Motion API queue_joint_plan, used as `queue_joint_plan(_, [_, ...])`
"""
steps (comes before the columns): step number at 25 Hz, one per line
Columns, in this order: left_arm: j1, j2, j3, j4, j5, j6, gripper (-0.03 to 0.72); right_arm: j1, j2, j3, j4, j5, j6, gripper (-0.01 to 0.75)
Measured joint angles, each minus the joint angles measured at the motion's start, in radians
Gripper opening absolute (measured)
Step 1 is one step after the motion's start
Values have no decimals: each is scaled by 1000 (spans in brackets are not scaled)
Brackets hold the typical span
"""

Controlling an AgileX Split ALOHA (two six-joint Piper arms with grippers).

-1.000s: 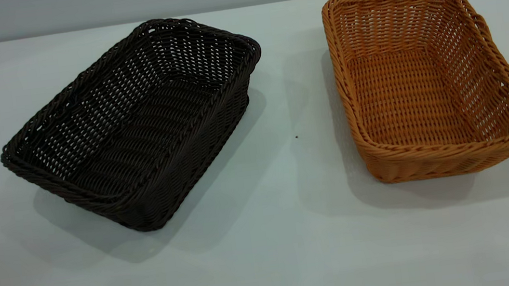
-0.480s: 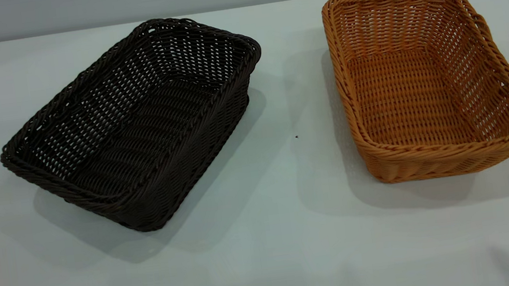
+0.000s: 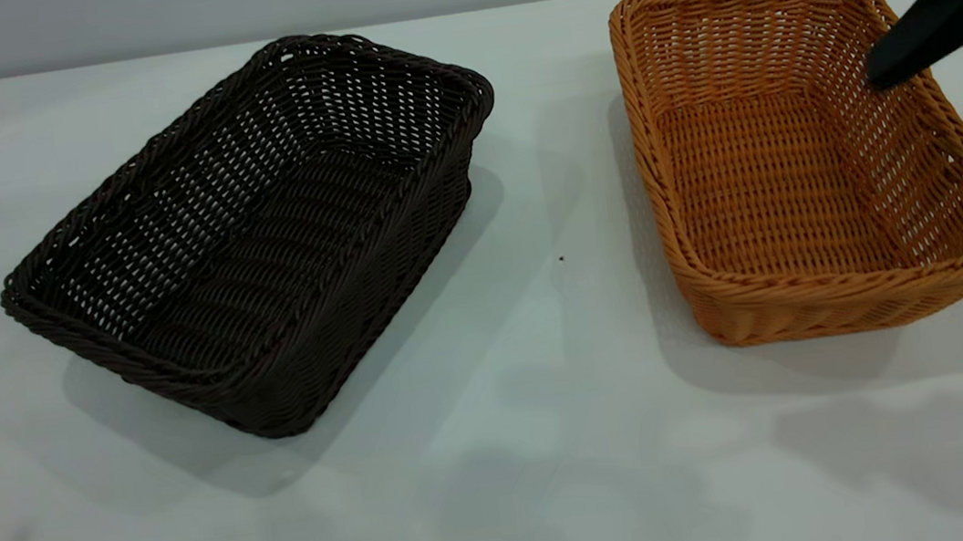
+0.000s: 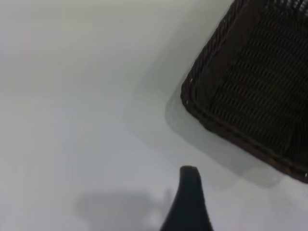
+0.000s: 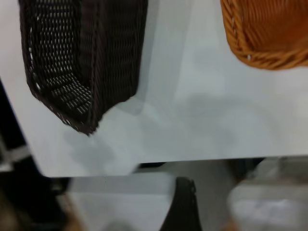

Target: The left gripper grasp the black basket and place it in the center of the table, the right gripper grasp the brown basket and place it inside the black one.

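two woven wicker baskets sit well apart on a pale grey-white table (image 3: 504, 451), neither one lifted or held. the black basket (image 3: 256, 234) lies toward the left arm's side, turned at a slant so its long axis runs diagonally from the near left to the far middle of the table. the brown basket (image 3: 798, 158) lies toward the right arm's side, its long axis running roughly from near to far.

the right gripper (image 3: 957, 102) reaches in from the right edge of the exterior view, one dark finger (image 3: 946, 11) over the brown basket's right-hand rim and a second, blurred finger showing lower beside that same rim. the fingers stand spread apart, holding nothing. the brown basket's rim lies just below and inward of this gripper, so the right arm is plainly the nearer one to it.

the left gripper (image 4: 188, 202) does not appear in the exterior view. its wrist camera shows a single dark finger over bare table, with a corner of the black basket ahead and off to one side, near but not touching. i cannot tell whether the left gripper is spread or closed.

by the task's order, the black basket looks due to be grasped first and brought toward the middle.
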Motion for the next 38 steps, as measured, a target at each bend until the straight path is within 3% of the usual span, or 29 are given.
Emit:
queue_joint_plan(5, [0,8,0,-4,-51,-1,548,0,256,-7,237,-22,30,559])
queue_joint_plan(11, [0,8,0,-75,-57,-1,548,4,472,-12,379,-26,79,558])
queue_joint_plan(17, [0,8,0,-81,-57,-2,548,71,539,-24,592,-147,20,557])
queue_joint_plan(26, [0,8,0,-81,-57,-2,548,169,607,-122,626,-385,52,554])
queue_joint_plan(38, [0,71,0,-81,-64,-2,548,176,696,-184,633,-452,123,503])
